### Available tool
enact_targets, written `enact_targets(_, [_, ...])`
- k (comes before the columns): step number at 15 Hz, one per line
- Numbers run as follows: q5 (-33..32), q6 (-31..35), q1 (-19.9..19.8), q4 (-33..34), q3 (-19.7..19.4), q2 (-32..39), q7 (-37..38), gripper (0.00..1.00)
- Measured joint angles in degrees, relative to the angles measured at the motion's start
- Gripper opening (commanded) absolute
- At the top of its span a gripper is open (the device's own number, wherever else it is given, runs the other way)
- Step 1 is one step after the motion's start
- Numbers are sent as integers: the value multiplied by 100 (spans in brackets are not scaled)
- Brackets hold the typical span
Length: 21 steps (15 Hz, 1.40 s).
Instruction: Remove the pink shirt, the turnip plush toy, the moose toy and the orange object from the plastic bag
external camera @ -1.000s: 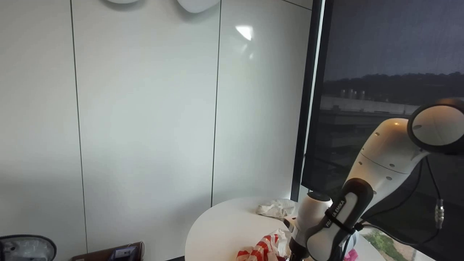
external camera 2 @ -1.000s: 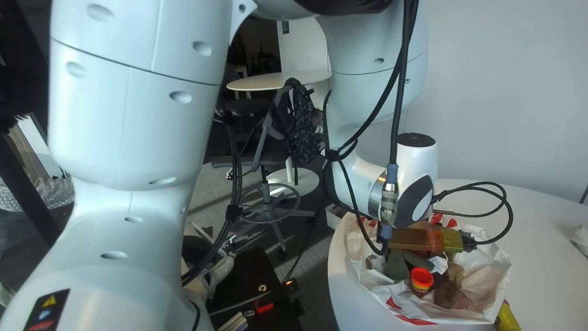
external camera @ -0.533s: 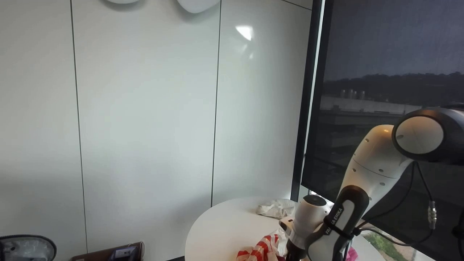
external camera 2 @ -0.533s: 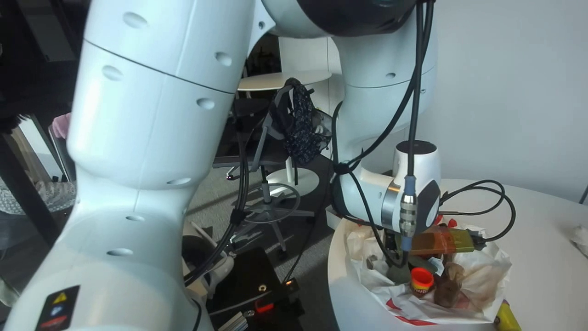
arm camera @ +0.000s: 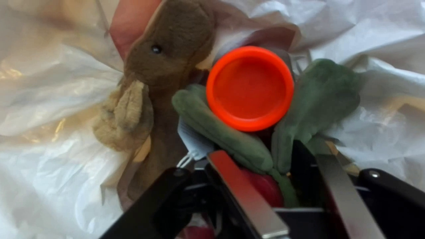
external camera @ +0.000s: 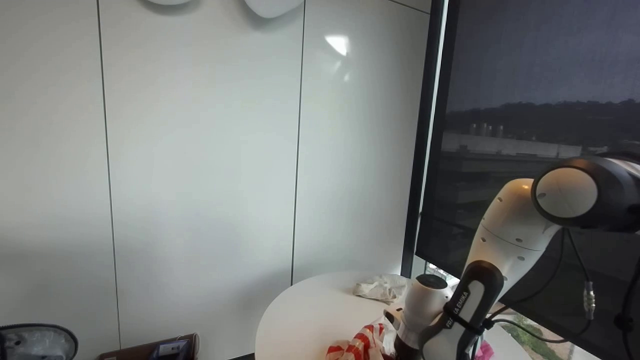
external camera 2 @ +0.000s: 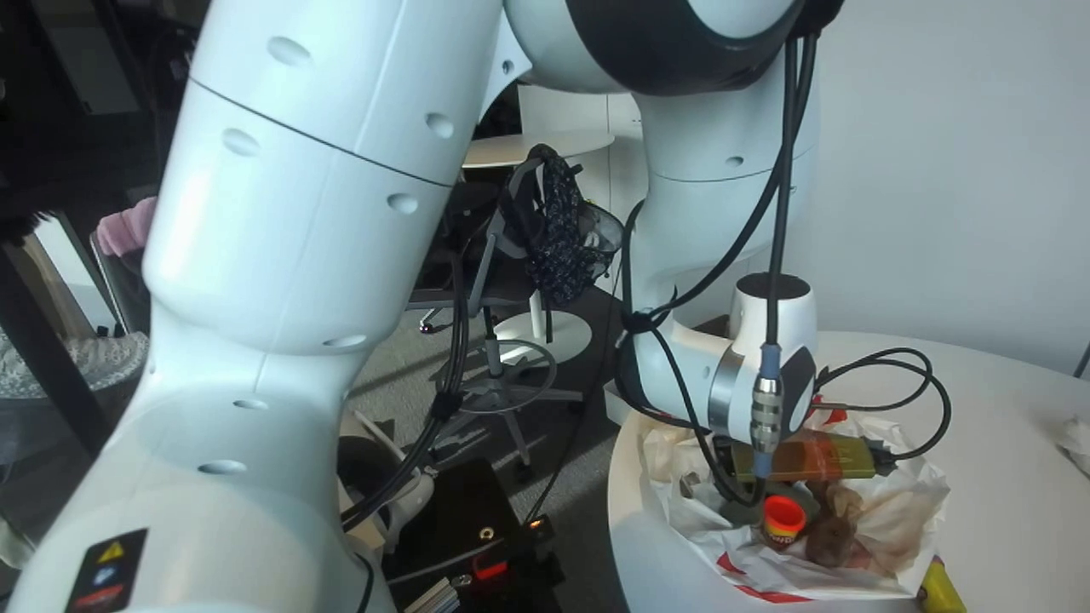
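Observation:
In the wrist view the turnip plush toy shows its dark red body (arm camera: 267,190) and green leaves (arm camera: 327,99). My gripper (arm camera: 265,157) straddles it, one finger on either side; whether they press on it I cannot tell. Just above sits the orange object, a pot with an orange-red lid (arm camera: 249,88). To its left lies the brown moose toy (arm camera: 169,49) with a tan antler. All rest inside the white plastic bag (arm camera: 49,172), seen in both exterior views. A bright pink patch (external camera: 484,351) by the arm may be the pink shirt; I cannot tell.
The bag stands on a round white table (external camera: 295,320). A crumpled white item (external camera: 382,288) lies farther back, and a yellow thing (external camera 2: 941,589) sits by the bag's edge. Black cables (external camera 2: 928,383) loop beside my wrist.
The arm has come down and moved slightly, bringing the wrist lower over the bag. The bag and its contents look almost unmoved in the exterior views.

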Motion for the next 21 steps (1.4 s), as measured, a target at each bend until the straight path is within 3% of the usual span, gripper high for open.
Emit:
enact_targets(2, [25,-7,-35,4,16,0,32,5])
enact_targets(6, [129,-9,-222,7,133,-26,162,8])
enact_targets(10, [335,-5,-689,-102,494,-328,175,8])
enact_targets(16, [637,67,-1595,-728,957,-1675,165,8])
enact_targets(21, [1593,414,-2509,-1197,1461,-2844,123,8])
